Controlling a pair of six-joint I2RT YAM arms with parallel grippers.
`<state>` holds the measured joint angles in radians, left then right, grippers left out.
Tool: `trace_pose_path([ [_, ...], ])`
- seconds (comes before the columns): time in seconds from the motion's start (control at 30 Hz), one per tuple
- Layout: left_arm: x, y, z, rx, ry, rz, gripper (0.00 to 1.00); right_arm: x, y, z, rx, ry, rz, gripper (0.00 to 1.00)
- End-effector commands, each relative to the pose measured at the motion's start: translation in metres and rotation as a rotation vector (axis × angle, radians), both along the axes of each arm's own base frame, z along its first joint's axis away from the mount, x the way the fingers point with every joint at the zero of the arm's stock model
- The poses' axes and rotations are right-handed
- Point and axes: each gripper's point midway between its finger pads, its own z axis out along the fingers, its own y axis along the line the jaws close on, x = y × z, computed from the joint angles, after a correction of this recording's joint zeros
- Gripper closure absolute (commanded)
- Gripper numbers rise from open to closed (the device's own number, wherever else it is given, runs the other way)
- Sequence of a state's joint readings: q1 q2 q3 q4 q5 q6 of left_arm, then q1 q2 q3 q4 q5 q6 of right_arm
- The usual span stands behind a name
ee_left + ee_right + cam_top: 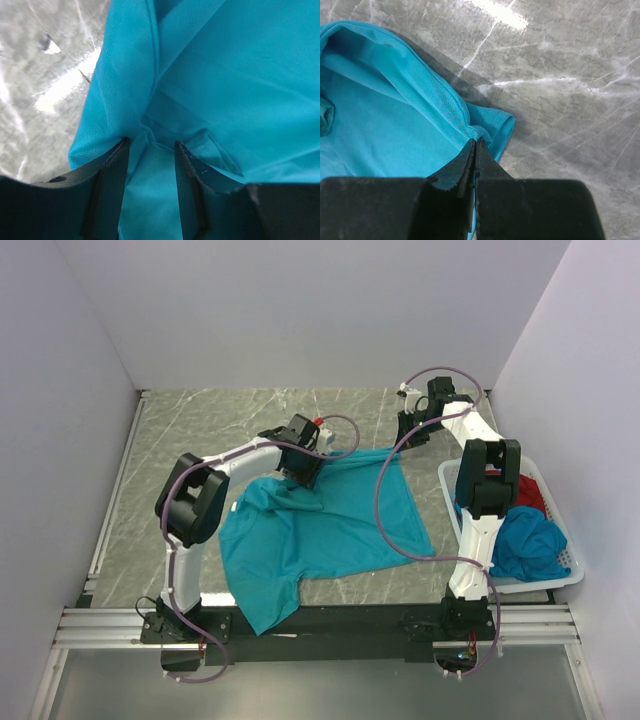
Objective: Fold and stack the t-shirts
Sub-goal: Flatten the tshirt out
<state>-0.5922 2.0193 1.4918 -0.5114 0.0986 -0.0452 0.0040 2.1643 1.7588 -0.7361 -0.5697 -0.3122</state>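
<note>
A teal t-shirt lies spread and rumpled on the grey marble table, one part hanging over the near edge. My left gripper is pressed down at the shirt's far left part. In the left wrist view the left gripper stands open, with teal t-shirt cloth lying loose between the fingers. My right gripper is at the shirt's far right corner. The right wrist view shows the right gripper shut on the hem of the teal t-shirt.
A white slatted basket stands at the right edge beside the right arm. It holds a crumpled blue t-shirt and a red one behind it. White walls close in the table on three sides.
</note>
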Motion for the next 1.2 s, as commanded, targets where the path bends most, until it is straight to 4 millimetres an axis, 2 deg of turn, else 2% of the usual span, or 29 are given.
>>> trace_pose_path([
  [0.0,0.008,-0.001,-0.003,0.019,-0.001,-0.011,0.53,-0.003,0.002,0.010,0.009,-0.017,0.018,1.00],
  [0.33,0.006,0.001,-0.017,0.021,0.042,-0.013,0.58,-0.002,0.002,0.009,0.007,-0.016,0.017,1.00],
  [0.4,0.005,0.002,-0.018,0.019,0.042,-0.010,0.66,-0.002,0.002,0.010,0.009,-0.019,0.018,1.00],
  [0.47,0.005,0.002,-0.017,0.017,0.034,-0.007,0.69,-0.002,0.002,0.011,0.009,-0.020,0.018,1.00],
  [0.5,0.008,0.001,-0.010,0.009,0.014,-0.003,0.73,-0.002,0.002,0.011,0.009,-0.021,0.017,1.00],
  [0.57,0.012,0.001,0.001,-0.002,-0.014,0.008,0.76,-0.002,0.002,0.011,0.007,-0.020,0.017,1.00],
  [0.67,0.020,0.000,0.027,-0.033,-0.077,0.030,0.85,-0.002,0.002,0.011,0.009,-0.019,0.018,1.00],
  [0.7,0.023,-0.003,0.041,-0.056,-0.107,0.037,0.92,-0.002,0.002,0.010,0.009,-0.017,0.018,1.00],
  [0.73,0.023,-0.003,0.047,-0.065,-0.121,0.040,0.92,-0.003,0.002,0.011,0.009,-0.016,0.018,1.00],
  [0.8,0.022,-0.004,0.061,-0.091,-0.141,0.041,0.90,-0.002,0.003,0.011,0.010,-0.018,0.021,1.00],
  [0.93,0.017,-0.006,0.070,-0.123,-0.145,0.038,0.84,-0.003,0.003,0.011,0.010,-0.018,0.021,1.00],
  [0.97,0.014,-0.006,0.068,-0.127,-0.136,0.034,0.79,-0.003,0.003,0.011,0.011,-0.016,0.022,1.00],
  [1.17,0.005,-0.006,0.047,-0.124,-0.087,0.025,0.72,-0.003,0.003,0.013,0.014,-0.021,0.021,1.00],
])
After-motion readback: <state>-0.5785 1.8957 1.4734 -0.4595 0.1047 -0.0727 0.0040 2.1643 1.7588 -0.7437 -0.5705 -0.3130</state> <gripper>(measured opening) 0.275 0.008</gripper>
